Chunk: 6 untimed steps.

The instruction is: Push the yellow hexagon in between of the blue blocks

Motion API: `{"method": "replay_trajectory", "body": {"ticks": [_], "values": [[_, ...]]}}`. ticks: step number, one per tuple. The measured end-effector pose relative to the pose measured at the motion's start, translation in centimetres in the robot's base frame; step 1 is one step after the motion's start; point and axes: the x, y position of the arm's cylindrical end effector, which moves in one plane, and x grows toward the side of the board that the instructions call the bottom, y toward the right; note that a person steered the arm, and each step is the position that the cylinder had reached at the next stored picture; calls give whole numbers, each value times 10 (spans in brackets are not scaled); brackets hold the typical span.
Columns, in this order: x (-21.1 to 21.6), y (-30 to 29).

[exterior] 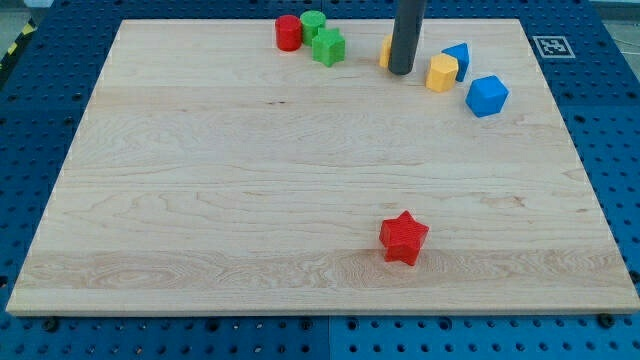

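Yellow hexagon (441, 73) lies near the wooden surface (250, 180) top edge, touching 1 blue block (457, 58), with the blue cube (487, 96) just beside. My tip (401, 70) partly hides another yellow block (385, 51). No jaws fitted.

my tip (401, 71) beside yellow hexagon (441, 73), blue blocks (486, 95).

yellow block (385, 50) mostly hidden behind rod (406, 30)

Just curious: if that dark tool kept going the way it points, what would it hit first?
Pointing straight down, my tip would meet the board, seemingly right beneath it, between the half-hidden yellow block and the yellow hexagon.
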Motion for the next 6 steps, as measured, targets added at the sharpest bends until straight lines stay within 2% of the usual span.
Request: {"method": "replay_trajectory", "body": {"ticks": [2, 3, 6], "values": [[11, 4], [11, 30], [4, 36]]}}
